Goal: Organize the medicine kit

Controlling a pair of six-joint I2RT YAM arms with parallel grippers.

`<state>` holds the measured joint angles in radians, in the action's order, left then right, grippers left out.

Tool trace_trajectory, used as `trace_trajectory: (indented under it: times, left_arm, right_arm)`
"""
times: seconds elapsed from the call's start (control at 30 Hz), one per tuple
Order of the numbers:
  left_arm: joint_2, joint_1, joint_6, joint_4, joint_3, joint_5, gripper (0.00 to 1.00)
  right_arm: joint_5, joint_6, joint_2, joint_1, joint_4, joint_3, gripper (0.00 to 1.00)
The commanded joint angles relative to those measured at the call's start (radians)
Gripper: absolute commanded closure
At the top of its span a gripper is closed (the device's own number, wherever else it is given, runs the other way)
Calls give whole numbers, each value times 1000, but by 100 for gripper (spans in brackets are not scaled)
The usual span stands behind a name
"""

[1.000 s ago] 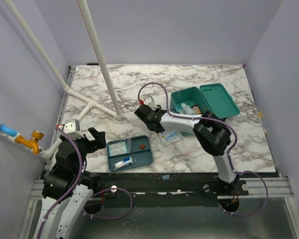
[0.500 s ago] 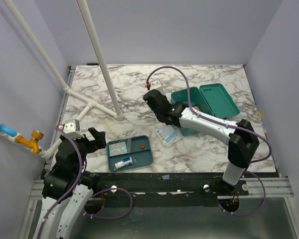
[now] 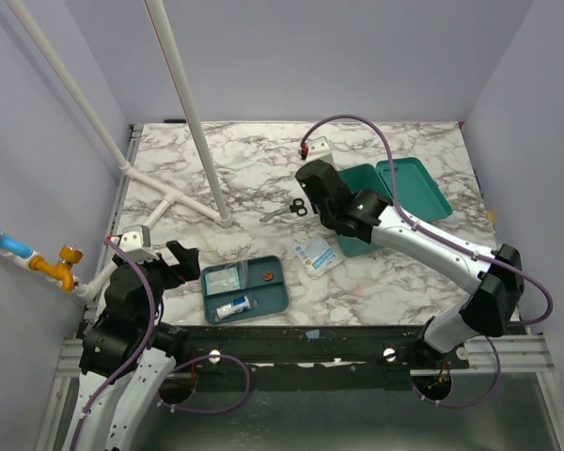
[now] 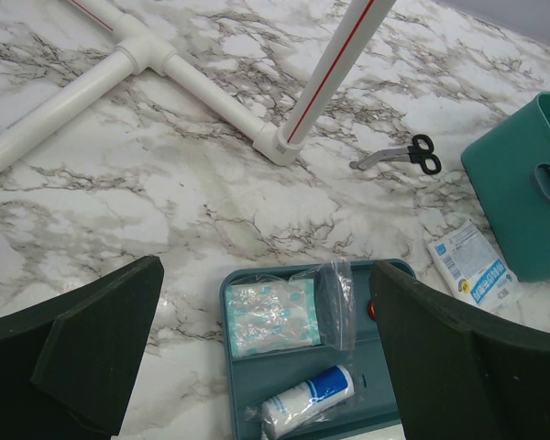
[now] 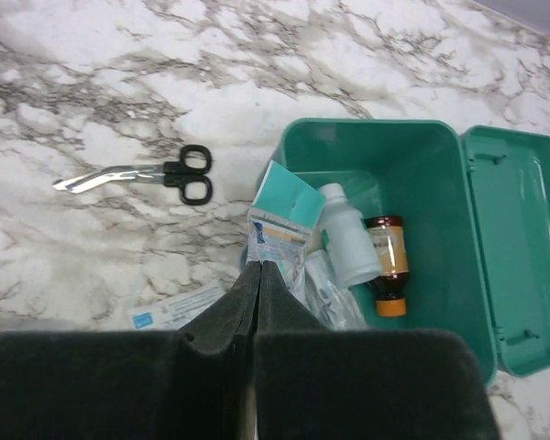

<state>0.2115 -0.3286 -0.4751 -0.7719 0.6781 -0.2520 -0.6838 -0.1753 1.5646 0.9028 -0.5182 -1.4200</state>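
Scissors (image 5: 156, 174) lie flat on the marble table (image 4: 165, 202), near the left side of the medicine kit (image 5: 422, 165). The kit sits open toward the table's right rear, with its lid (image 5: 518, 266) folded out to the right. Your right gripper (image 5: 257, 266) is clamped on a teal-and-white packet (image 5: 280, 220), holding it over the kit's near-left rim. Inside you see a white bottle (image 5: 344, 243) and an amber bottle (image 5: 385, 261). Your left gripper (image 4: 266, 284) hangs spread wide above the shallow tray (image 4: 241, 380), gripping nothing.
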Motion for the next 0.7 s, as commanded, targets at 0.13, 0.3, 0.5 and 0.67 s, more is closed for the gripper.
trace_trajectory:
  times: [0.13, 0.3, 0.5, 0.67]
  left_arm:
    - [-5, 0, 12, 11, -8, 17, 1]
    - [-8, 0, 10, 10, -8, 16, 1]
    - [-11, 0, 10, 10, -8, 16, 2]
    - [-12, 0, 12, 10, -8, 17, 1]
  right_arm:
    - [-5, -11, -38, -146, -3, 88, 99]
    - [18, -100, 8, -217, 0, 73, 99]
    - [113, -213, 82, -307, -17, 52, 99]
    - [153, -279, 138, -358, 11, 63, 99]
